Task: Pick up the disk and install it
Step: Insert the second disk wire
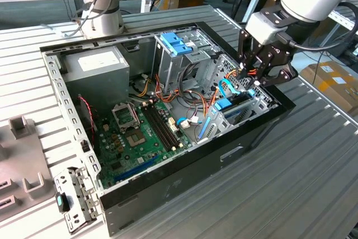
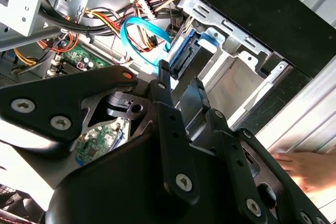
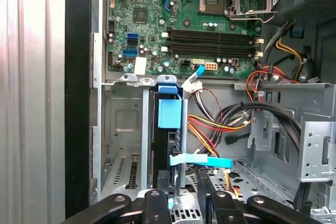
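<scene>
The disk [image 1: 236, 101] stands on edge in the drive bay at the end of the open computer case on the exterior view's right, blue side rails showing. Its dark upper edge [image 3: 168, 148] and blue rail tab are visible in the first wrist view. A blue rail end [image 2: 184, 56] shows in the second wrist view. My gripper [image 1: 251, 79] hangs just above the disk. Its two black fingers [image 3: 163, 190] stand apart over the disk's top edge, open, and I see nothing clamped between them [image 2: 179, 85].
A light blue flat cable [image 3: 202, 160] and bundles of coloured wires lie beside the bay. The motherboard [image 1: 140, 132], grey power-supply box [image 1: 92, 65] and blue-topped drive cage [image 1: 176, 43] occupy the case. A hand [image 2: 310, 169] rests on the table outside. A loose metal bracket [image 1: 75, 200] lies nearby.
</scene>
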